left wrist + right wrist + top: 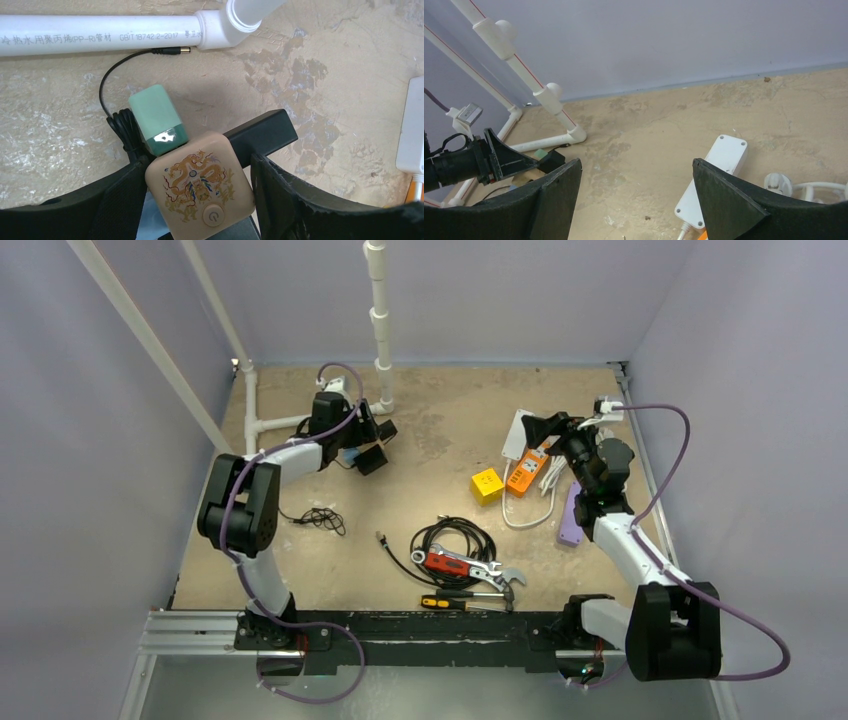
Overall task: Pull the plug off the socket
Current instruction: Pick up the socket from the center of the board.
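**A:** Where's the plug, and what are you holding?

**B:** The green plug (157, 120) sits in the beige, dragon-printed socket (200, 187). They are toward the far edge of the bench (325, 75), left of middle, near the white pipe (100, 27). As far as I can judge, my left tool (197, 167) is pinching the socket, one pad on each flank. My right tool (635, 167) is spread wide with nothing in it. It is raised over the right side of the bench above the white power strip (716, 175), facing across toward the left one.

**A:** How do you expect the plug to handle?

**B:** Light and rigid, I'd say. It has a hard plastic shell, glossy near the socket, so it is probably slick. I'd take it across the broad faces of its paler outer half, clear of the socket, and pull straight along its length. A sideways pull could lever the pins. A black cord (107, 85) is bundled just beside the plug, with its barrel end lying free by the pipe. I cannot tell whether it belongs to the plug.

**A:** And the surroundings?

**B:** The bench is rough, patchy and matte. The pipe lies on the far side of the plug, so I judge the withdrawal path that way is short. Plain walls close off the far, left and right edges.
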`<state>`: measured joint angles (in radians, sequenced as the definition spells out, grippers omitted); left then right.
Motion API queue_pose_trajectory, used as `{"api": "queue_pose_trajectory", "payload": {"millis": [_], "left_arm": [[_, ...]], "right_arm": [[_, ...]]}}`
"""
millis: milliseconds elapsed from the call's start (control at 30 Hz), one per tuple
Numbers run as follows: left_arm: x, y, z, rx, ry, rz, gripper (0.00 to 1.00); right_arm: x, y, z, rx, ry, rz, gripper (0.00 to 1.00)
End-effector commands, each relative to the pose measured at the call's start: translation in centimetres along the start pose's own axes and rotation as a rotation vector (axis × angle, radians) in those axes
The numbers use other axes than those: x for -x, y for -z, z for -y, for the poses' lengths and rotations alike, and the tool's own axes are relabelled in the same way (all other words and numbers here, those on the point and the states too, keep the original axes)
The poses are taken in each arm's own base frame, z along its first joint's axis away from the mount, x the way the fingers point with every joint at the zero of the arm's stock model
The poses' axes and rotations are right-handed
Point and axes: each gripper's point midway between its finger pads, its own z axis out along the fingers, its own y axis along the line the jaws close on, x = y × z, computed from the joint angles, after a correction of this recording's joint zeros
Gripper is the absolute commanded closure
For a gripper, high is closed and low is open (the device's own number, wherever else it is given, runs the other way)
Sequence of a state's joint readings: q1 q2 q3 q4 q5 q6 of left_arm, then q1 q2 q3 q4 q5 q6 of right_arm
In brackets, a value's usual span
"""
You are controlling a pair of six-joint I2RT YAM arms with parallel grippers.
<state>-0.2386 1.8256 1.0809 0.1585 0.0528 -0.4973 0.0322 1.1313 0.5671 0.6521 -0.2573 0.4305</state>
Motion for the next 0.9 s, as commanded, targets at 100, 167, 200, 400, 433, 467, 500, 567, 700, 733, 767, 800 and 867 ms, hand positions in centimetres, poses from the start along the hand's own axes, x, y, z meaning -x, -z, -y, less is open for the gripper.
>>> {"api": "queue_pose_trajectory", "payload": {"millis": [100, 167, 200, 400, 433, 467, 500, 567, 700, 733, 767, 800, 867], "left_arm": [[2.3, 0.0, 1.4, -0.049, 0.038, 0.032, 0.60], [2.9, 0.8, 2.1, -0.076, 0.047, 0.052, 0.70], [3.2, 1.3, 2.5, -0.096, 0.052, 0.061, 0.76], [3.0, 4.1, 4.4, -0.187, 0.064, 0.067, 0.96], [3.0, 4.6, 4.7, -0.196, 0.060, 0.072, 0.99], [2.8, 5.0, 5.0, -0.201, 0.052, 0.072, 1.00], [2.7, 5.4, 5.4, -0.210, 0.043, 0.072, 1.00], [2.2, 6.0, 6.3, -0.226, 0.003, 0.060, 1.00], [1.2, 6.9, 7.4, -0.232, -0.101, 0.046, 0.87], [1.4, 7.0, 7.6, -0.228, -0.124, 0.057, 0.81], [1.7, 7.1, 7.7, -0.222, -0.132, 0.063, 0.77], [1.9, 7.1, 7.8, -0.215, -0.134, 0.063, 0.73], [2.1, 7.3, 8.6, -0.225, -0.151, 0.066, 0.62]], "right_arm": [[1.4, -0.2, -1.1, 0.047, 0.010, 0.037, 0.16], [1.4, -0.1, -1.8, 0.082, 0.020, 0.034, 0.16], [1.4, -0.1, -2.1, 0.104, 0.024, 0.034, 0.16], [0.1, -0.2, -3.6, 0.206, 0.017, -0.008, 0.14], [-0.2, -0.3, -3.8, 0.223, 0.007, -0.017, 0.14], [-0.6, -0.4, -4.2, 0.241, 0.002, -0.029, 0.14], [-1.1, -0.5, -4.5, 0.258, -0.004, -0.041, 0.14], [-2.0, -0.8, -5.5, 0.293, -0.006, -0.062, 0.14], [-5.4, -1.6, -7.7, 0.341, -0.001, -0.137, 0.13], [-6.2, -1.7, -8.2, 0.354, -0.003, -0.157, 0.13], [-6.8, -1.8, -8.8, 0.369, -0.007, -0.170, 0.13], [-7.1, -2.0, -9.0, 0.374, -0.009, -0.177, 0.13], [-7.6, -2.1, -9.1, 0.379, -0.011, -0.189, 0.13]]}}
